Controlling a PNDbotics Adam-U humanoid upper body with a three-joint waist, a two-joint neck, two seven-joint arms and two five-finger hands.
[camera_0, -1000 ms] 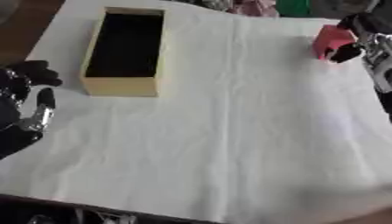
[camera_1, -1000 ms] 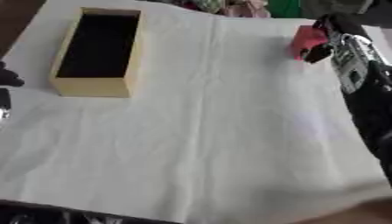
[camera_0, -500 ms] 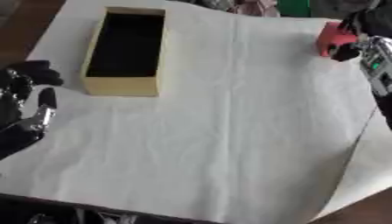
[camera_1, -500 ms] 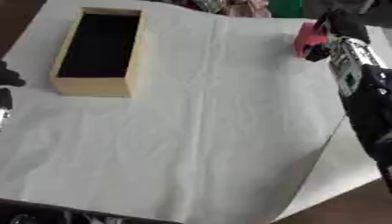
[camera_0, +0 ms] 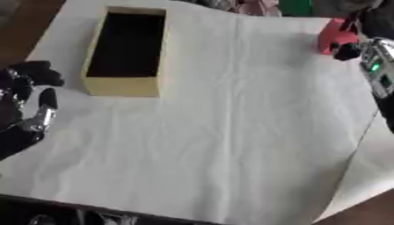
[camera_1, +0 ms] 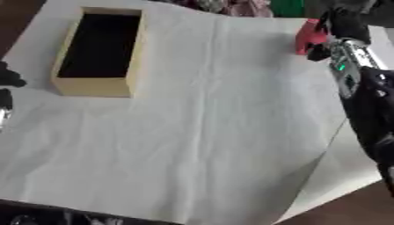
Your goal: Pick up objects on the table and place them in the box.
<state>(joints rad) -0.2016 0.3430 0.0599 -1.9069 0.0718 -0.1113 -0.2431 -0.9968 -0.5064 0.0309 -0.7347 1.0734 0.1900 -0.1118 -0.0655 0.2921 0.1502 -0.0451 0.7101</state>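
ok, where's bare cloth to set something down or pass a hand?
Bare: the wide white cloth between the box and the right hand, down to the near edge. Crowded: far right corner, where the right hand closes on the red object, and the left edge by the idle left hand.

White cloth [camera_0: 231,123] over table, lifted near-right edge, colourful clutter [camera_0: 258,6] beyond

Colours on the white-covered counter

A plain white cloth [camera_0: 231,123] covers the counter; the box [camera_0: 127,50] is pale yellow outside, black inside; the object [camera_1: 310,36] is red; both hands, left [camera_0: 27,105] and right [camera_1: 342,39], are black and silver.
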